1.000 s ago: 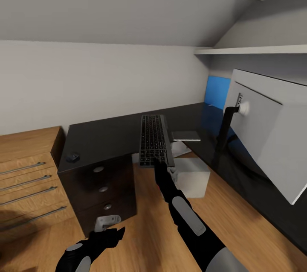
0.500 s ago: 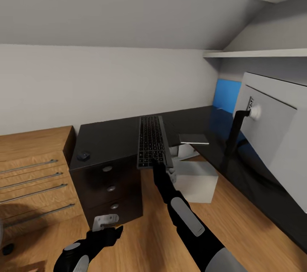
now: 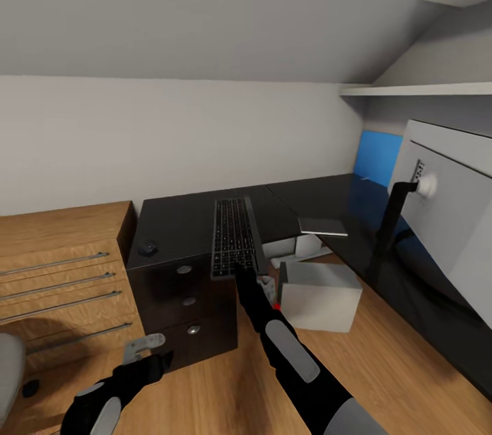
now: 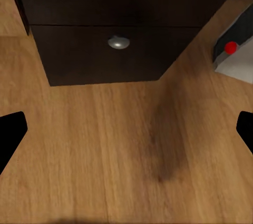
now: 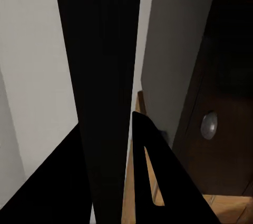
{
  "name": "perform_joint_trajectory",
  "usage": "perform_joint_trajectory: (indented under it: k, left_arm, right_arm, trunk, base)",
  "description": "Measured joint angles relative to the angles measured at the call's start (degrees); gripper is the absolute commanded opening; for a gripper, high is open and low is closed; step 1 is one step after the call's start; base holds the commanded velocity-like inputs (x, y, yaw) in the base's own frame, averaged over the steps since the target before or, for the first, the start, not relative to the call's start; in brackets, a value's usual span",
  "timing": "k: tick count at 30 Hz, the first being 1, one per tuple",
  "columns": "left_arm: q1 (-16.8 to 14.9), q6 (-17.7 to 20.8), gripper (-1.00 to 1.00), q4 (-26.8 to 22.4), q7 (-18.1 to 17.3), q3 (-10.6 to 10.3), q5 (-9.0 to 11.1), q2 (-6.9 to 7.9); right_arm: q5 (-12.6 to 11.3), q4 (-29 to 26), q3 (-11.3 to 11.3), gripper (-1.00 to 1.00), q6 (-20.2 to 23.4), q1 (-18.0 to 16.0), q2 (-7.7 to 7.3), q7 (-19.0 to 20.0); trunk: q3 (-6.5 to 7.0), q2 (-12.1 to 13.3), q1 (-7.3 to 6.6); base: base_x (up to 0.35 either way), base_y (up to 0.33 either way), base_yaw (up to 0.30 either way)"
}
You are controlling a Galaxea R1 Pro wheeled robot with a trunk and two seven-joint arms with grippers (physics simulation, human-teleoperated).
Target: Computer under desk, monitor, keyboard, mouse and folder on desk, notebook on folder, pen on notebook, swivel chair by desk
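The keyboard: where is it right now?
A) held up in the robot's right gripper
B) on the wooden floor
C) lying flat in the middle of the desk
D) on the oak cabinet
A: the keyboard sits at the tip of the right gripper, its near end overhanging the desk edge.

No text, label, brand, number or sign can be read in any of the views. The keyboard (image 3: 232, 237) shows rows of dark keys, but their legends are too small and blurred to make out. The back of the monitor (image 3: 454, 216) is plain pale grey with no marking. The computer (image 3: 321, 295) bears only a small red light at a lower corner, with no lettering beside it. The drawer fronts of the table (image 3: 184, 291) carry round silver knobs and nothing written. The blue wall panel (image 3: 378, 156) is a flat, unmarked colour.
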Motion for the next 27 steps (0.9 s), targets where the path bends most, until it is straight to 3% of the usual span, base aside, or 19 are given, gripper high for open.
perform_joint_trajectory:
  k: [10,12,16,27]
  left_arm:
    - [0.01,-0.3,1.0,0.39,0.02,0.68,0.0,0.05]
    - [0.02,-0.52,1.0,5.08,-0.2,0.77,-0.01,0.09]
    - [0.01,-0.77,1.0,10.02,-0.14,0.79,-0.19,0.09]
    - [0.0,-7.82,1.0,15.99,-0.37,0.65,-0.34,0.17]
  right_arm:
    - [-0.11,0.11,0.06,-1.0,-0.13,-0.01,0.03,-0.22]
    - [-0.12,0.12,0.14,-1.0,-0.11,-0.01,0.08,-0.3]
    - [-0.12,0.12,0.14,-1.0,-0.05,0.0,0.09,-0.33]
    - [0.01,0.05,0.04,-1.0,-0.05,0.0,0.28,0.07]
  trunk:
    - [0.01,0.0,0.0]
    - [0.0,0.0,0.0]
    - [0.0,0.0,0.0]
    - [-0.02,0.0,0.0]
  base:
    - [0.0,0.0,0.19]
    - [0.0,0.0,0.248]
    - [0.0,0.0,0.249]
    - [0.0,0.0,0.199]
